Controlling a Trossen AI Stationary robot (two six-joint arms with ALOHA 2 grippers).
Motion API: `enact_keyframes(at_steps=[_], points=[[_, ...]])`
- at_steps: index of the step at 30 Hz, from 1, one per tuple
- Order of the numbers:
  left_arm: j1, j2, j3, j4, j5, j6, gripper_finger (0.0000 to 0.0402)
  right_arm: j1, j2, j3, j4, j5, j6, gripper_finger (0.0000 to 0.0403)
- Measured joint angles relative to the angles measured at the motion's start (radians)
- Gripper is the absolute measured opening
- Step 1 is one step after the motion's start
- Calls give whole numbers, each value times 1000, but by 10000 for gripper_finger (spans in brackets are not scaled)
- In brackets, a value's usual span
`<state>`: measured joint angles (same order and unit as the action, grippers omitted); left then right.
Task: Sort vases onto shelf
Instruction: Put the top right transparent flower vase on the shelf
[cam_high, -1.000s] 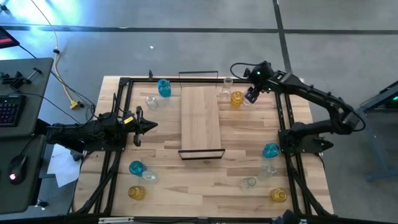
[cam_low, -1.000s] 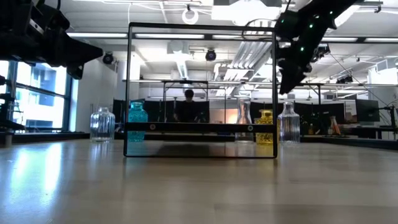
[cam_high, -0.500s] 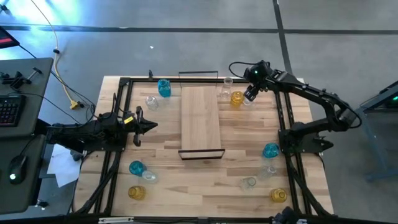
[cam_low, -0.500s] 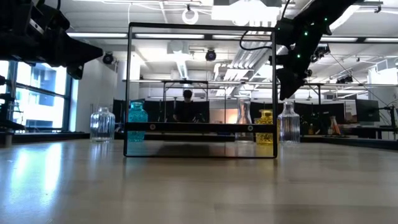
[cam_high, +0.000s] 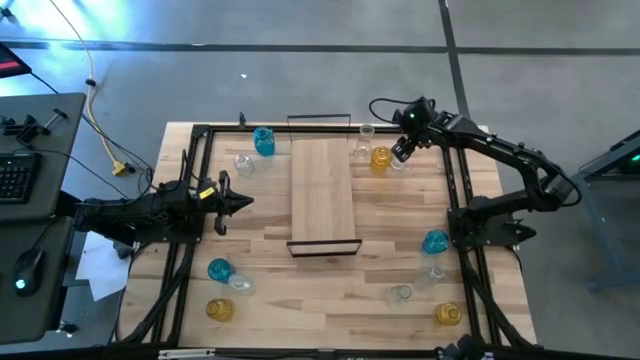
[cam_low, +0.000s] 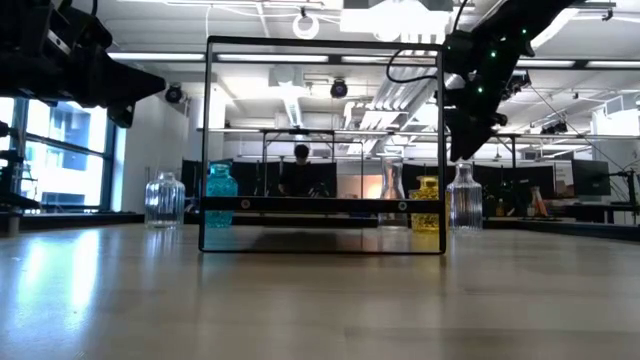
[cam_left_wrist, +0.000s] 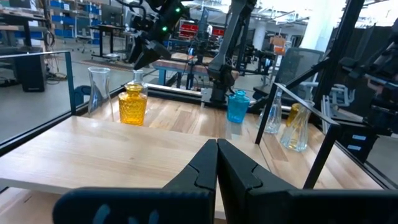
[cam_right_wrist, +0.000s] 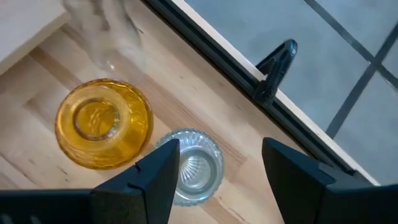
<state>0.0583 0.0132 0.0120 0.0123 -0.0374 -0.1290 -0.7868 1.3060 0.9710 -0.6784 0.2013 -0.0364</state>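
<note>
1. I see the right gripper (cam_high: 403, 152) in the upper right of the high view, hanging above a clear ribbed vase (cam_right_wrist: 191, 165) near the far edge of the tabletop (cam_high: 380, 230).
2. Its fingers (cam_right_wrist: 147, 180) are partly open. They hold nothing. In the right wrist view the clear ribbed vase sits between them, lower down.
3. Just beside that vase stands an amber vase (cam_high: 380, 158). A tall clear vase (cam_high: 366, 133) stands close to the amber one, toward the top of the high view.
4. The shelf (cam_high: 323, 195) lies in the middle of the high view. Its wood top has no vases on it.
5. The left gripper (cam_high: 240, 201) waits at the left of the high view, beside the shelf. Its fingers (cam_left_wrist: 205, 171) are pressed together and hold nothing.
6. A teal vase (cam_high: 263, 141) and a clear vase (cam_high: 243, 165) stand at the upper left of the shelf.
7. In the lower left of the high view I see a teal vase (cam_high: 218, 269), a clear one (cam_high: 240, 284) and an amber one (cam_high: 219, 310).
8. In the lower right I see another teal vase (cam_high: 435, 242), two clear ones (cam_high: 431, 274) (cam_high: 399, 295) and an amber one (cam_high: 447, 314).
</note>
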Motion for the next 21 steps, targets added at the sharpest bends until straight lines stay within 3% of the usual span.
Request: enact_keyframes(at_steps=[11,21], points=[[0,0,0,0,0,-10,1,1,-1,0,-43,80,102,216],[0,0,0,0,0,-18,1,4,-1,0,-43,-2,224,216]])
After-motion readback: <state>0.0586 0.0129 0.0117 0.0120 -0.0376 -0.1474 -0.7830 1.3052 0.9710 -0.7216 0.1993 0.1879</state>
